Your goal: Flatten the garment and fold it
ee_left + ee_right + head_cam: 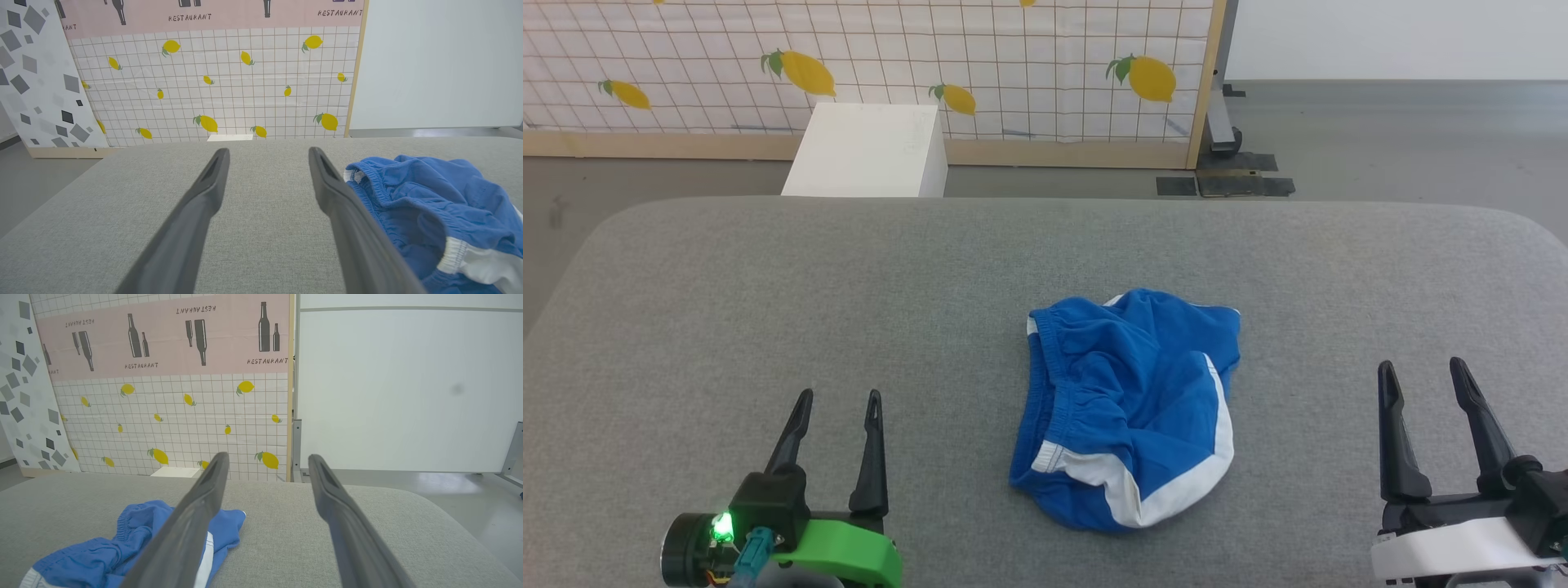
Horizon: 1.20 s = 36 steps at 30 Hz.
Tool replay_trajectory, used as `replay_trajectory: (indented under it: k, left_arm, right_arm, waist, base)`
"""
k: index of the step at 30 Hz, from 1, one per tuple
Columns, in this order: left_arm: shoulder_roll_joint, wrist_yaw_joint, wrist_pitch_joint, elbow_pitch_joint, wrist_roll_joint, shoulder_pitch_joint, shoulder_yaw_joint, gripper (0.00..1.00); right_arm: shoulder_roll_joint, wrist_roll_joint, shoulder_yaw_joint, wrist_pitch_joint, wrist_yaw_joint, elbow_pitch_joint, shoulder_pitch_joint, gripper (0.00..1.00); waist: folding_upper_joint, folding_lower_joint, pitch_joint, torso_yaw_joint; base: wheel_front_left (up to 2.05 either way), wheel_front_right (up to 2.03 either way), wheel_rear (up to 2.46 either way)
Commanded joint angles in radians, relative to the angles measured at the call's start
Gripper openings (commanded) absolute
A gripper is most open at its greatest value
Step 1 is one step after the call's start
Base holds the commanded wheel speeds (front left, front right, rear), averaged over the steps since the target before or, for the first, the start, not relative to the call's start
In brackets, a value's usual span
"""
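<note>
1. Nearest the robot, the left gripper hovers low over the near part of the table at lower left. Its jaws are spread wide and hold nothing.
2. The right gripper sits at lower right, also spread wide and empty, with its fingers pointing away from the robot.
3. A little further out, roughly midway between them, the shorts lie on the table, apart from both grippers.
4. The shorts are a crumpled heap. The elastic waistband is bunched along their left side, the white trim curls round the near and right edges, and blue cloth is doubled over itself at the far end.
5. As I judge it, the task is at its very start, with nothing spread and nothing folded. All the work is left: take hold of the cloth, pull it out flat, smooth the legs and waistband, then fold.
6. Beyond the shorts, the grey table runs on bare to its far edge, which looks like enough room for spreading.
7. Farthest off, a white box stands on the floor in front of a lemon-print panel.
</note>
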Motion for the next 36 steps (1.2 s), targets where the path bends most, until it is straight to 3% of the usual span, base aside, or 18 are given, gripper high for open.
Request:
replay_trajectory:
  k: [1,8,11,16,26,32,36]
  left_arm:
    - [-0.007,-0.010,-0.004,0.002,0.009,0.017,0.006,1.00]
    - [-0.014,-0.058,-0.004,-0.006,0.027,-0.064,0.034,1.00]
    - [0.014,-0.104,-0.004,0.025,0.034,-0.153,-0.011,1.00]
    - [0.077,-0.135,0.042,0.112,-0.012,-0.323,-0.107,1.00]
    - [0.281,-0.138,0.460,0.122,-0.400,-0.595,-0.564,1.00]
    - [0.356,-0.138,0.682,0.120,-0.628,-0.706,-0.823,1.00]
    - [0.393,-0.138,0.772,0.107,-0.750,-0.763,-0.948,1.00]
  right_arm:
    - [0.000,0.004,0.002,-0.006,-0.002,0.003,0.012,1.00]
    - [0.000,0.003,0.001,-0.006,-0.002,0.001,0.000,1.00]
    - [0.000,0.000,-0.006,-0.006,-0.002,0.000,0.001,1.00]
    - [0.000,-0.004,0.004,-0.006,-0.002,-0.001,-0.004,1.00]
    - [0.000,0.003,0.002,-0.006,-0.002,-0.006,-0.022,1.00]
    - [0.000,0.005,0.005,-0.006,-0.002,-0.006,-0.053,1.00]
    - [0.000,0.006,0.004,-0.006,-0.002,-0.008,-0.067,1.00]
  waist:
    - [0.0000,0.0000,0.001,0.001]
    - [0.0000,0.0000,0.020,0.010]
    - [0.0000,0.0000,0.022,0.025]
    - [0.0000,0.0000,0.030,0.027]
    - [0.0000,0.0000,0.074,0.000]
    - [0.0000,0.0000,0.107,-0.018]
    - [0.0000,0.0000,0.124,-0.032]
  base:
    - [0.00,0.00,0.00]
    - [0.00,0.00,0.00]
    - [0.00,0.00,0.00]
    - [0.00,0.00,0.00]
    - [0.00,0.00,0.00]
    - [0.00,0.00,0.00]
    - [0.00,0.00,0.00]
